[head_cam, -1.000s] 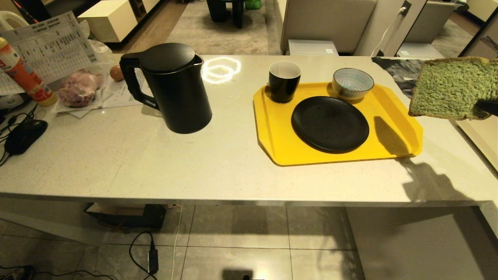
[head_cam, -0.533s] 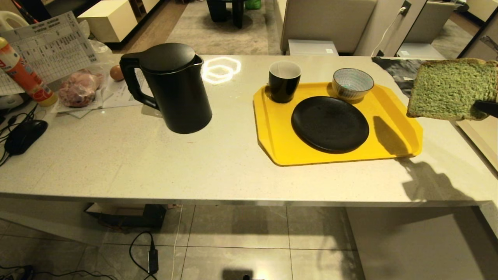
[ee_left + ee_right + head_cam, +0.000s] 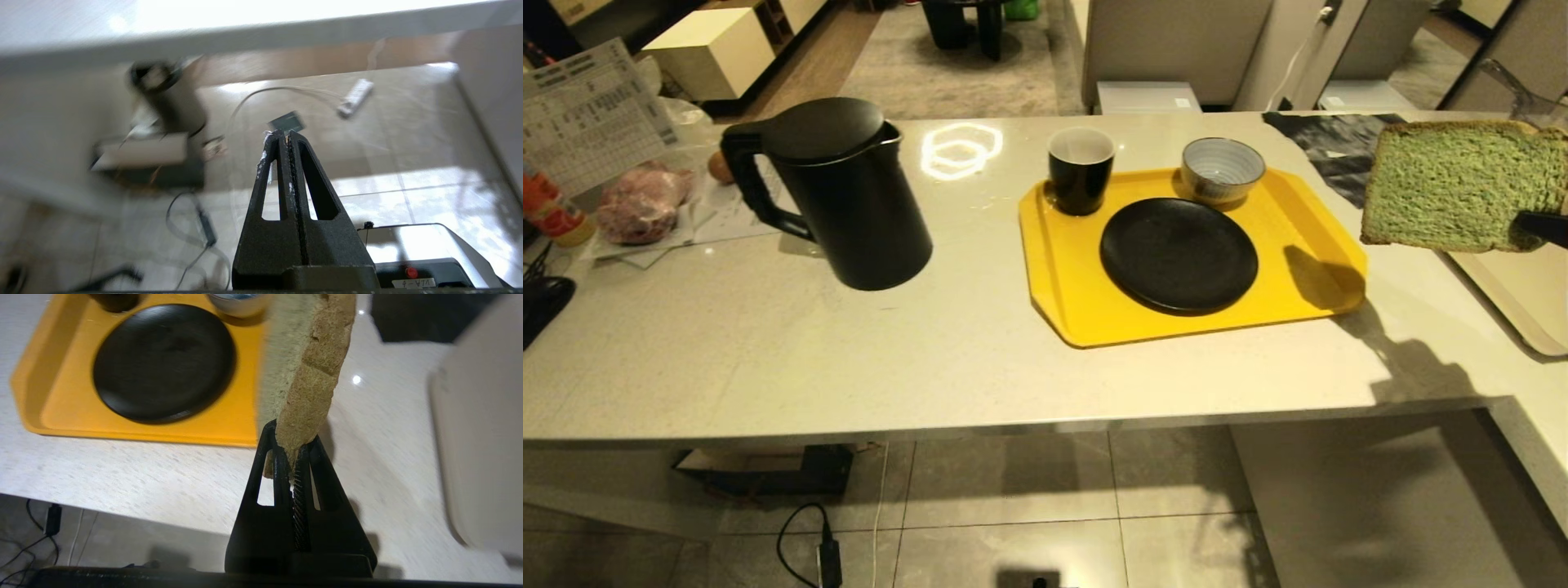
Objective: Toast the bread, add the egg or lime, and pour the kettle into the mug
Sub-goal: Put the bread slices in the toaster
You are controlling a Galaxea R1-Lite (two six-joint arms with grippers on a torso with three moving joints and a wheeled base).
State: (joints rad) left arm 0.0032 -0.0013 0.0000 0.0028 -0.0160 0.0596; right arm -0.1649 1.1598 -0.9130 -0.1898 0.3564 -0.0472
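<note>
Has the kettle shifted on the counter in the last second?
No. The whole head view shifted; the kettle keeps its spacing from the yellow tray.

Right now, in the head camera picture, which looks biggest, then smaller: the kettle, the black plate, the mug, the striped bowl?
1. Kettle
2. Black plate
3. Mug and striped bowl: they look about alike, so no ranking.

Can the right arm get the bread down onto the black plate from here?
Probably yes. The right gripper, jaws pinching the bread, holds it above the counter just off the tray's right edge. The plate lies bare; the bowl and mug stand behind it.
</note>
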